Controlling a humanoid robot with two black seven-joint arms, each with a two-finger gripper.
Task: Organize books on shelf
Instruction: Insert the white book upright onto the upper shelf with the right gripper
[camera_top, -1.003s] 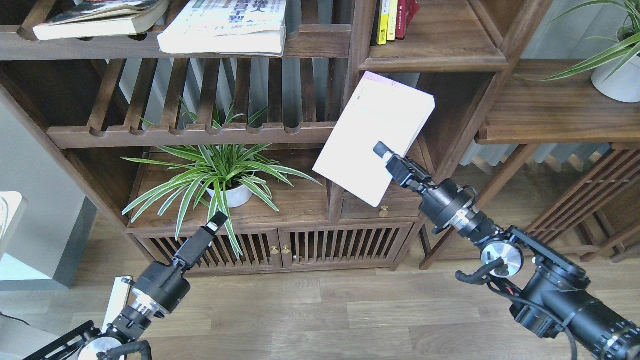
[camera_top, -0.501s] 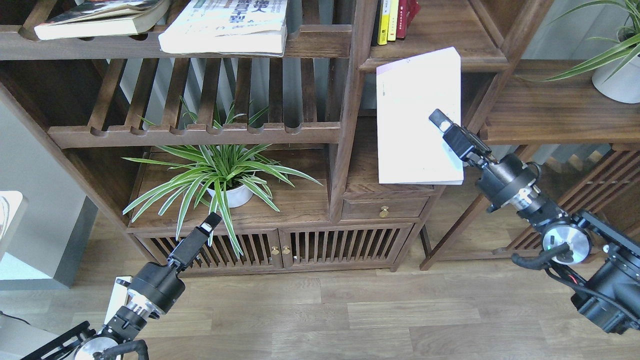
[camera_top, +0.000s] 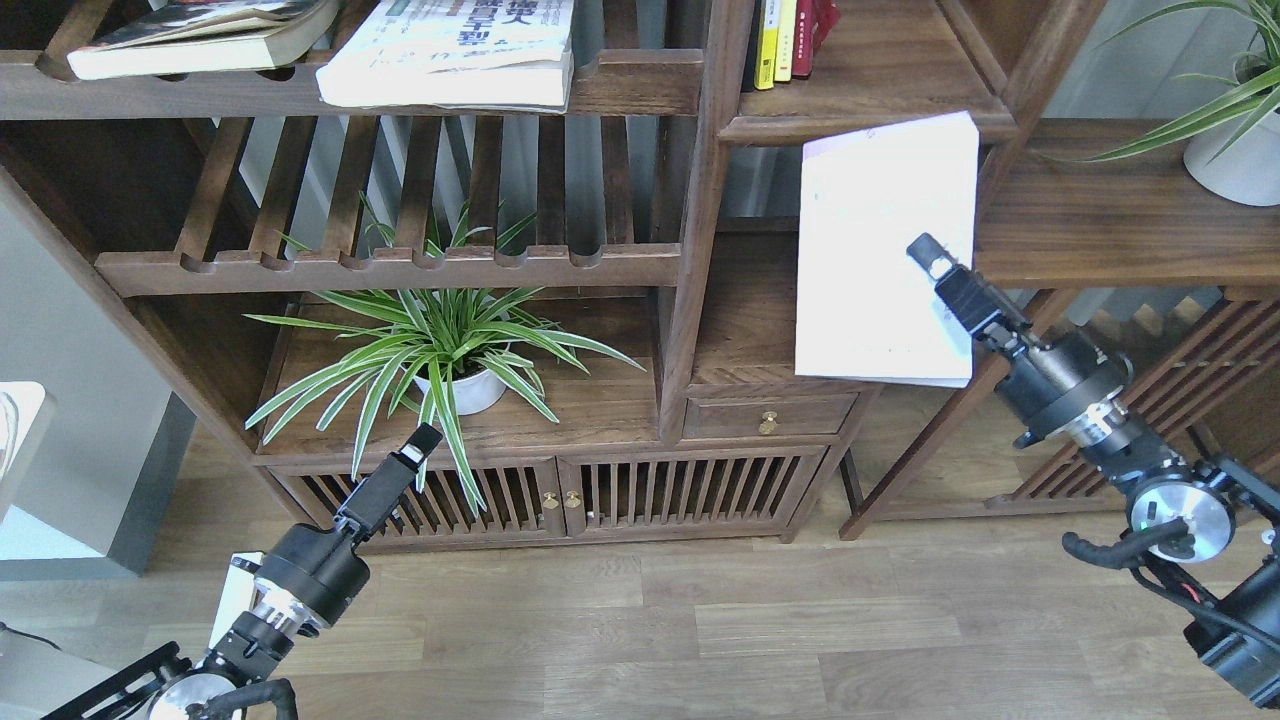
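a: bookcase (camera_top: 700, 200) first: dark brown wood, slatted racks with scalloped notches on the left, and a solid-floored cubby (camera_top: 745, 330) with a thick rounded front edge.

b: and the pale book (camera_top: 885, 250)?

a: a second ago it hung tilted in front of the cubby. now it stands nearly upright, further right, its lower edge over the cubby's front right corner. i judge it's being lifted.

b: who holds it?

a: right gripper (camera_top: 935, 262), fingers pinched on its right edge. smooth matte cover, flat and rectangular.

b: the others?

a: white book with blue characters (camera_top: 450, 50) and a dark pictured book (camera_top: 190, 35) lie flat on the top rack.

b: left gripper (camera_top: 415, 455)?

a: low by the spider plant (camera_top: 440, 345). can't tell its fingers apart.
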